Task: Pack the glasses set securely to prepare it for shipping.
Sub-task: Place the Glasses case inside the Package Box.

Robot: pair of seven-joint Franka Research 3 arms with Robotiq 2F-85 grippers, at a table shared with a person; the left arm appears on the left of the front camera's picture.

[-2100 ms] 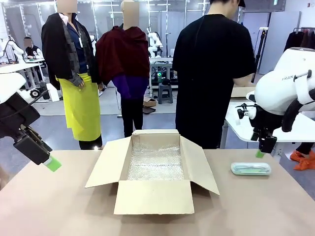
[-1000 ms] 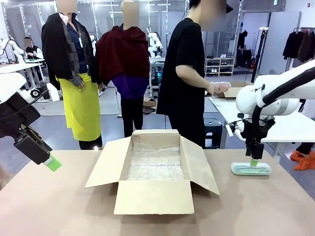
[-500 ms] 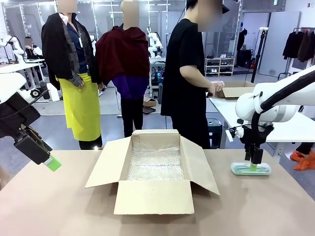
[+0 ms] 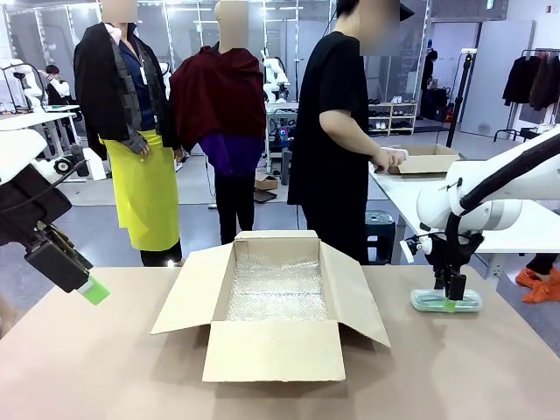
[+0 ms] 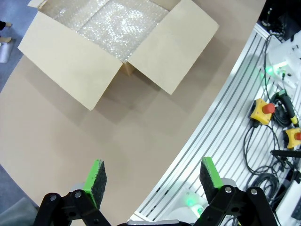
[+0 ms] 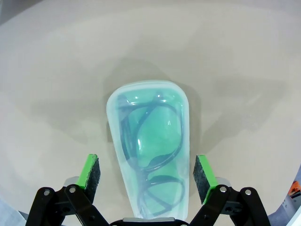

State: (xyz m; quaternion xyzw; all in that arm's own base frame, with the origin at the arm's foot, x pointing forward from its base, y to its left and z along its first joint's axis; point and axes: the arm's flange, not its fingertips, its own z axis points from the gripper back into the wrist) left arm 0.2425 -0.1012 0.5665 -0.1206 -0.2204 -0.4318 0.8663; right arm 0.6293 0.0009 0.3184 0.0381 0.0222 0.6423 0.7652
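Mint-green glasses pack (image 6: 150, 141) lies flat on the table (image 4: 490, 376), at three o'clock from the open carton (image 4: 271, 350) (bubble-wrap lined). The right gripper (image 4: 450, 304) straddles it, jaws spread and pads clear of its sides. This looks like the grasp step. Next: close across its width, lift, and carry toward nine o'clock. The left gripper (image 5: 153, 176) hangs agape. The wrist view's bottom edge runs just below the pack's near end.

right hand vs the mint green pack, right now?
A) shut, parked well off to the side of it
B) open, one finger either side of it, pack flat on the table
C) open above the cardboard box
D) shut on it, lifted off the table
B: in the right wrist view the right hand is open, its green pads standing on either side of the mint green pack, which lies flat on the table.
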